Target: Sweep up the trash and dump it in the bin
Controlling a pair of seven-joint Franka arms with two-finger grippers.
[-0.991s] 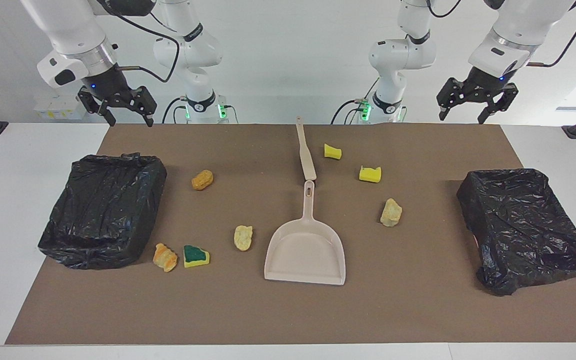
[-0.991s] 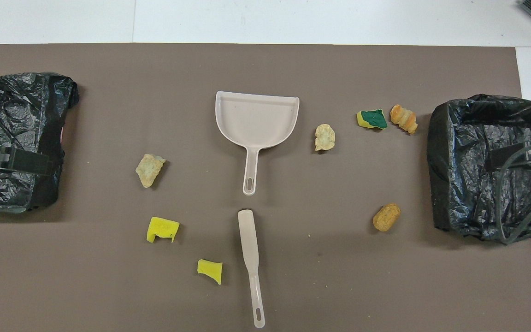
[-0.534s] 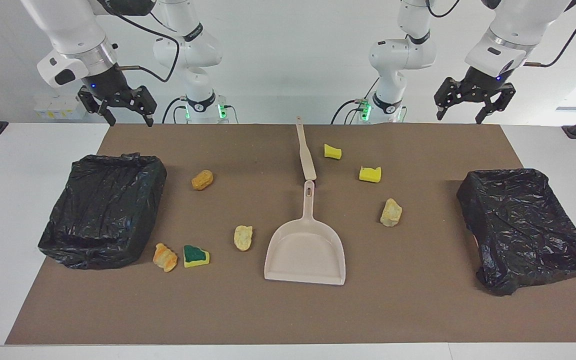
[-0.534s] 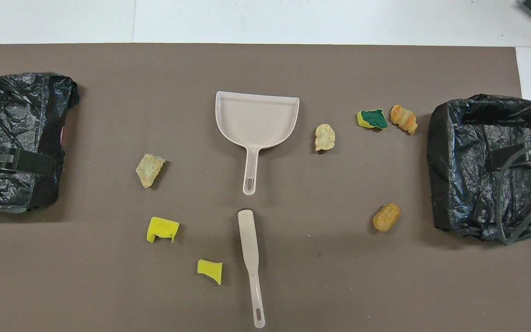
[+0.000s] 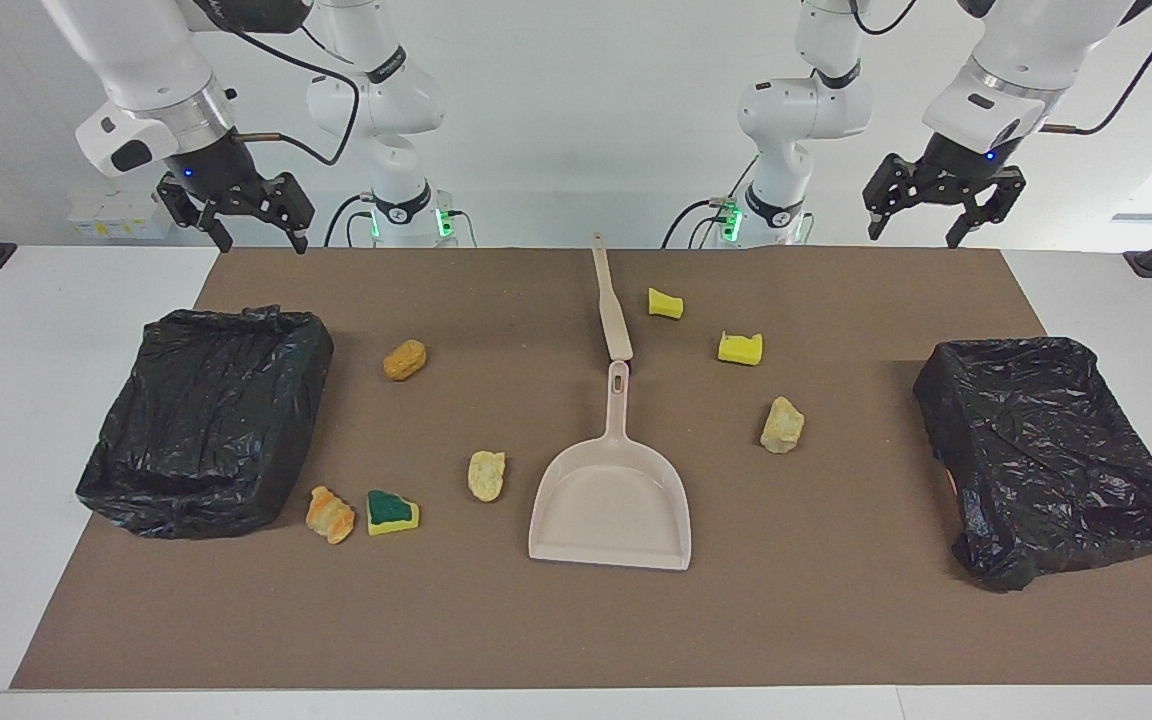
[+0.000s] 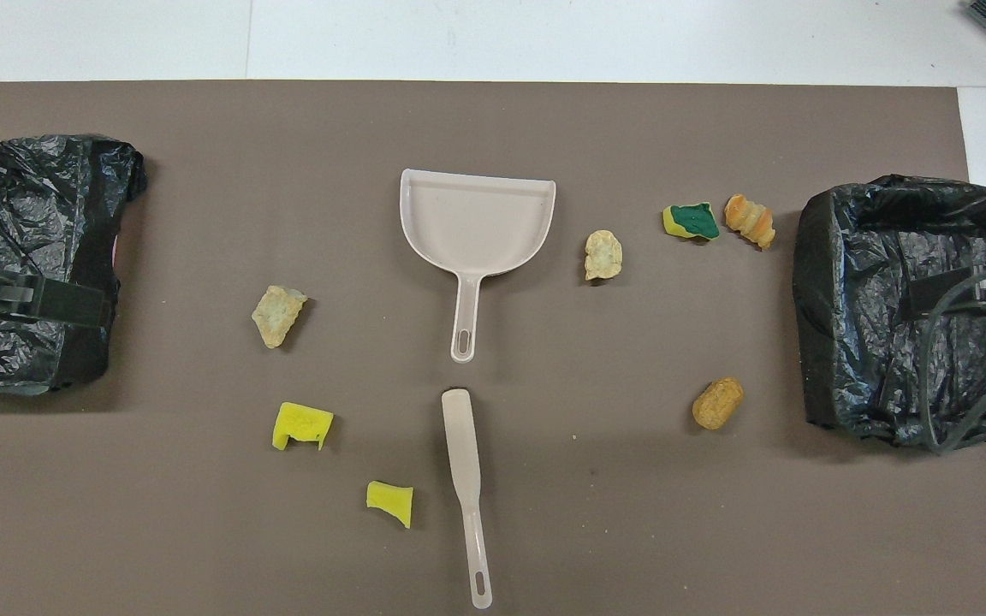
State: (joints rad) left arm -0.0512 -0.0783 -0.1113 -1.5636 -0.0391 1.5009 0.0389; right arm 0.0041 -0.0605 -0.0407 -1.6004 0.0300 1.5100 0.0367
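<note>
The trash is several scraps on the brown mat: plain yellow sponge chunks (image 5: 665,303) (image 5: 740,348), a green-topped sponge (image 5: 392,512) (image 6: 691,221), and tan-orange lumps (image 5: 782,425) (image 5: 405,359) (image 5: 486,475) (image 5: 330,514). A black-bagged bin (image 5: 226,320) (image 6: 895,192) stands at the right arm's end, a second bin (image 5: 1066,545) (image 6: 48,150) at the left arm's end. My left gripper (image 5: 918,236) hangs open and empty, high over the mat's left end. My right gripper (image 5: 262,243) hangs open and empty high over the right end.
A beige dustpan (image 5: 611,510) (image 6: 478,218) lies mid-mat, handle toward the robots. A beige brush (image 5: 612,310) (image 6: 466,479) lies in line with that handle, nearer the robots. White table borders the mat.
The left gripper has drifted a little toward the table's middle. The right gripper has barely moved. Nothing on the mat has shifted.
</note>
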